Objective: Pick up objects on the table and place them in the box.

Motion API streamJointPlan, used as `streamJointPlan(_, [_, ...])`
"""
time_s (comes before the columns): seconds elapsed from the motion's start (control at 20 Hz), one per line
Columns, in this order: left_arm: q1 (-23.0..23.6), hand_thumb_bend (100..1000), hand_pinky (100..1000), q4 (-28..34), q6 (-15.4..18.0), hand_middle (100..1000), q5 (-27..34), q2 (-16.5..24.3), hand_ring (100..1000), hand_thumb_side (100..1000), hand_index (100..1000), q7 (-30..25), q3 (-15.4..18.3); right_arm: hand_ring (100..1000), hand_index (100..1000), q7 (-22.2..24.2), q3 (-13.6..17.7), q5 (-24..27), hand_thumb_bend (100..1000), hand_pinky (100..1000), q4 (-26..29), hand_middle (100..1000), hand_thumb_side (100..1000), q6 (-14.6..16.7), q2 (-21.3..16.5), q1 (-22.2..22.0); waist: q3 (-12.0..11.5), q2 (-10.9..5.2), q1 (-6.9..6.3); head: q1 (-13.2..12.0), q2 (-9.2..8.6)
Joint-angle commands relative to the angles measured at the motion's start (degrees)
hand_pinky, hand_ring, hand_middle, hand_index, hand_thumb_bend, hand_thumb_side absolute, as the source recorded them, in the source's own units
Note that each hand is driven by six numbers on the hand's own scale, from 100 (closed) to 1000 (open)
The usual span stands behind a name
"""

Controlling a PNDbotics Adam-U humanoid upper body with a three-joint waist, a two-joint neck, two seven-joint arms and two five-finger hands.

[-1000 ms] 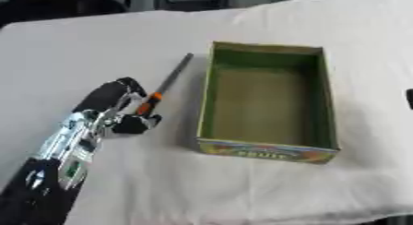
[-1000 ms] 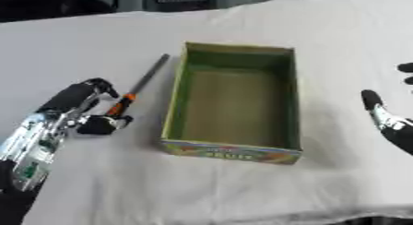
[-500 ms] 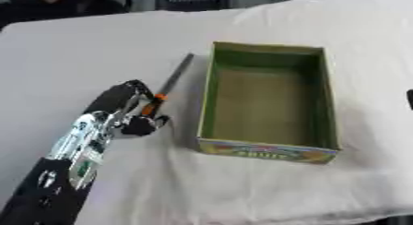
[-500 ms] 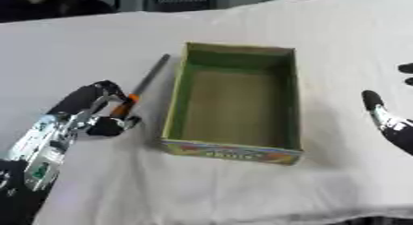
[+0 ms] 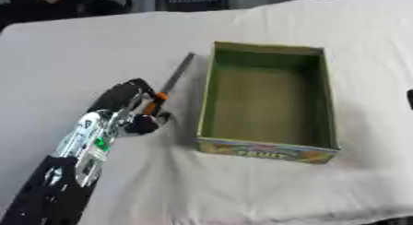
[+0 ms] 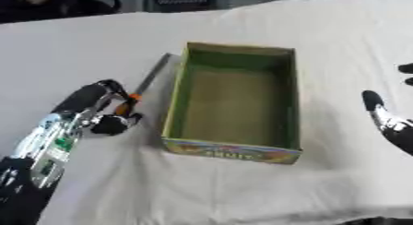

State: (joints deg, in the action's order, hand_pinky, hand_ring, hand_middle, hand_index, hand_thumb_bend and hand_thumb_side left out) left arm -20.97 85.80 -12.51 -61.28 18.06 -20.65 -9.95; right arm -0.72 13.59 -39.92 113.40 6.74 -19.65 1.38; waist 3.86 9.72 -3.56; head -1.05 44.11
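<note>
While the box (image 5: 269, 99) stands empty in the middle of the white table (image 5: 97, 53), nothing of the job is done yet that I can see. Starting at the left, my left hand (image 5: 127, 109) lies on the cloth with its fingers curled down over the orange handle end of a file (image 5: 169, 85), a slim tool with a grey blade. The blade runs away from me towards the far side, just beside the box's left wall and slanting towards it at the far end. My thumb sits at the near end of the handle, so I judge the hand to be closing on the tool, though the tool looks to be resting on the table and not lifted.

The box is green inside, with a printed strip on its near wall, and its floor shows bare. Further right, my right hand (image 6: 389, 121) hangs idle at the edge of the right eye view, fingers straight and holding nothing.

What is left, as I judge it: raise the file, carry it right over the wall, and let it go inside. No other loose object shows on the table.
</note>
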Motion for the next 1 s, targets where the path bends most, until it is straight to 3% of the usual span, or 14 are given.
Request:
streamJointPlan(0.05, [-0.2, 524, 910, -0.2, -0.3, 846, -1.2, 0.8, 842, 409, 780, -0.3, 0.6, 637, 754, 0.1, 0.2, 0.2, 508, 562, 1.2, 701, 627, 0.0, -1.2, 0.0, 0.1, -0.76, 0.12, -0.7, 0.01])
streamJointPlan(0.3, [0.3, 489, 875, -1.5, -0.5, 820, 1.0, 3.3, 805, 391, 771, -1.6, 0.5, 637, 754, 0.2, 0.2, 0.1, 505, 562, 1.2, 701, 629, -0.2, -1.5, -0.1, 0.2, -1.02, -0.32, -1.1, 0.01])
streamJointPlan(0.45, [0.4, 440, 794, -2.1, -0.8, 799, 4.6, 6.2, 760, 363, 767, -1.9, 0.3, 637, 754, 0.3, 0.3, 0.0, 504, 561, 1.2, 701, 629, -0.3, -1.7, -0.2, 0.2, -1.18, -0.71, -1.1, 0.01])
streamJointPlan(0.5, [0.4, 460, 759, -2.2, -1.0, 794, 5.6, 7.1, 750, 367, 767, -1.9, 0.3, 637, 754, 0.3, 0.3, 0.0, 503, 561, 1.2, 701, 629, -0.3, -1.8, -0.3, 0.2, -1.21, -0.80, -1.1, 0.01])
streamJointPlan(0.55, [0.4, 461, 773, -2.3, -1.1, 796, 6.4, 7.7, 754, 369, 767, -2.0, 0.3, 637, 754, 0.3, 0.3, 0.0, 504, 561, 1.2, 701, 629, -0.3, -1.8, -0.3, 0.3, -1.22, -0.85, -1.1, 0.01])
streamJointPlan(0.6, [0.5, 451, 692, -2.4, -1.3, 779, 7.1, 8.3, 725, 362, 766, -2.0, 0.2, 637, 754, 0.3, 0.3, 0.0, 503, 562, 1.2, 701, 629, -0.3, -1.9, -0.3, 0.3, -1.23, -0.90, -1.2, 0.01])
streamJointPlan(0.65, [0.5, 457, 730, -2.5, -1.3, 789, 7.8, 8.7, 741, 364, 766, -2.1, 0.1, 637, 754, 0.3, 0.3, 0.0, 503, 562, 1.2, 701, 629, -0.3, -1.9, -0.3, 0.3, -1.24, -0.92, -1.2, 0.01])
streamJointPlan(0.7, [0.5, 444, 646, -2.7, -1.4, 762, 8.3, 9.1, 697, 357, 765, -2.3, 0.1, 637, 754, 0.3, 0.3, 0.0, 503, 561, 1.2, 701, 629, -0.3, -1.9, -0.3, 0.3, -1.23, -0.94, -1.3, 0.01])
streamJointPlan(0.75, [0.6, 444, 646, -2.8, -1.4, 762, 8.8, 9.4, 697, 357, 765, -2.4, -0.1, 637, 754, 0.3, 0.4, 0.0, 503, 561, 1.2, 701, 629, -0.3, -1.9, -0.3, 0.4, -1.23, -0.95, -1.3, 0.01])
streamJointPlan(0.8, [0.7, 432, 576, -3.0, -1.4, 738, 9.3, 9.8, 642, 350, 761, -2.6, -0.2, 637, 754, 0.2, 0.4, 0.0, 504, 561, 1.2, 701, 629, -0.3, -1.9, -0.2, 0.4, -1.24, -0.96, -1.4, 0.01])
streamJointPlan(0.85, [0.7, 433, 584, -3.0, -1.3, 741, 9.7, 10.1, 647, 351, 761, -2.7, -0.4, 637, 754, 0.2, 0.4, 0.0, 504, 561, 1.2, 701, 628, -0.3, -1.9, -0.2, 0.4, -1.24, -0.96, -1.4, 0.01])
streamJointPlan(0.9, [0.8, 420, 510, -3.0, -1.3, 700, 10.0, 10.3, 588, 347, 752, -2.8, -0.5, 637, 754, 0.2, 0.4, 0.0, 504, 561, 1.2, 701, 629, -0.3, -1.9, -0.2, 0.4, -1.25, -0.96, -1.4, 0.01])
streamJointPlan(1.0, [0.9, 408, 444, -2.9, -1.3, 654, 10.6, 10.8, 534, 343, 739, -2.7, -0.6, 637, 754, 0.2, 0.4, -0.1, 504, 561, 1.2, 701, 629, -0.3, -1.9, -0.2, 0.4, -1.27, -0.97, -1.5, 0.01])
